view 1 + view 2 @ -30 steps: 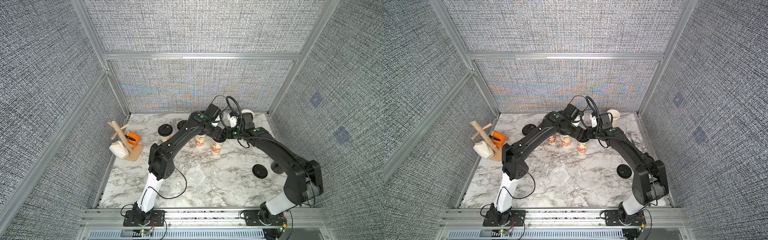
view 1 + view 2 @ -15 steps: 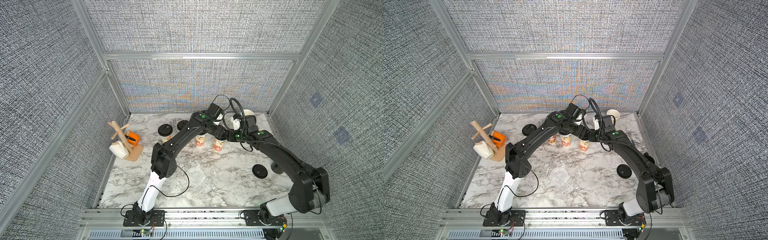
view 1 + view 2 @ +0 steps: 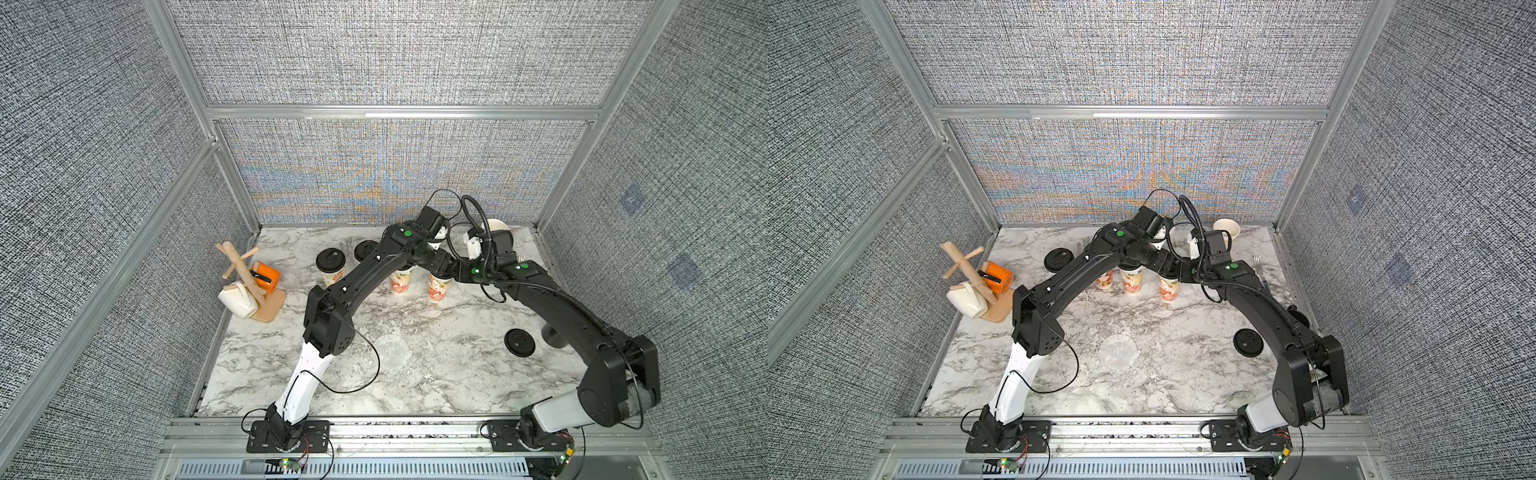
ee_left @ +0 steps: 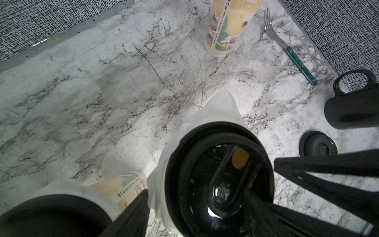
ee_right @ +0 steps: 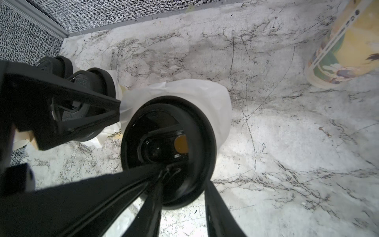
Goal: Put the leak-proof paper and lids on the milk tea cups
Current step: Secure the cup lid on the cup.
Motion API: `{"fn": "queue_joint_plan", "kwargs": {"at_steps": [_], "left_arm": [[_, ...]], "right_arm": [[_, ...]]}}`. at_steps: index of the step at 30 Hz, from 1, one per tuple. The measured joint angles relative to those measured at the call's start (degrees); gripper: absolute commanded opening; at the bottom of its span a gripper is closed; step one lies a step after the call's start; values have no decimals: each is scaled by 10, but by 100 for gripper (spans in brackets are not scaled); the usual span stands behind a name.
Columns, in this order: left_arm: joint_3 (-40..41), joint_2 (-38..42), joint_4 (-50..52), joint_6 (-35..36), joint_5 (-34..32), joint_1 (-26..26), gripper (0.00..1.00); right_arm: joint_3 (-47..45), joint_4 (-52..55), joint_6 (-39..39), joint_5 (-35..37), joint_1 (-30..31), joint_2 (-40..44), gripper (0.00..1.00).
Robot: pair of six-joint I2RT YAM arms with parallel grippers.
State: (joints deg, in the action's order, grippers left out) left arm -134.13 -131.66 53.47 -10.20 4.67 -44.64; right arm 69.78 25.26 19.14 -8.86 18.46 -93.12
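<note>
Leak-proof paper (image 4: pixel 215 110) lies crumpled over the mouth of a milk tea cup (image 3: pixel 438 289), pinned beneath a black lid (image 4: pixel 205 131) towards the back of the marble table (image 3: pixel 457 386). Left gripper (image 4: pixel 209 177) stands wide, one finger outside the lid's rim and the other over the lid. Right gripper (image 5: pixel 185 174) is narrow, one finger in the lid's recess and one outside its rim; whether it pinches the rim cannot be told. A loose disc (image 3: pixel 390 352) of the same paper lies flat nearer the front, well apart.
</note>
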Motion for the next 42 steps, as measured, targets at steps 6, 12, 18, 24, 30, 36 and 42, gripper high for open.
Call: {"fn": "queue_joint_plan", "kwargs": {"at_steps": [6, 12, 18, 24, 30, 36, 42], "left_arm": [[0, -1, -9, -3, -13, 0, 72], [0, -1, -9, -3, -15, -1, 72], [-1, -1, -8, -3, -15, -1, 72], [-1, -1, -9, -4, -21, -1, 72], [-1, -2, -12, -7, -37, -1, 72], [-1, -3, -14, -9, -42, -1, 72], [-2, -4, -14, -12, -42, -1, 72]], "right_arm": [[21, 16, 7, 7, -26, 16, 36], [43, 19, 4, -2, -32, -16, 34], [49, 21, 0, -7, -35, -51, 31], [38, 4, 0, -15, -35, -59, 29], [17, -41, 0, -16, -35, -65, 27], [-1, -70, 1, -12, -35, -60, 27], [26, -19, 0, -3, -35, -47, 30]]}}
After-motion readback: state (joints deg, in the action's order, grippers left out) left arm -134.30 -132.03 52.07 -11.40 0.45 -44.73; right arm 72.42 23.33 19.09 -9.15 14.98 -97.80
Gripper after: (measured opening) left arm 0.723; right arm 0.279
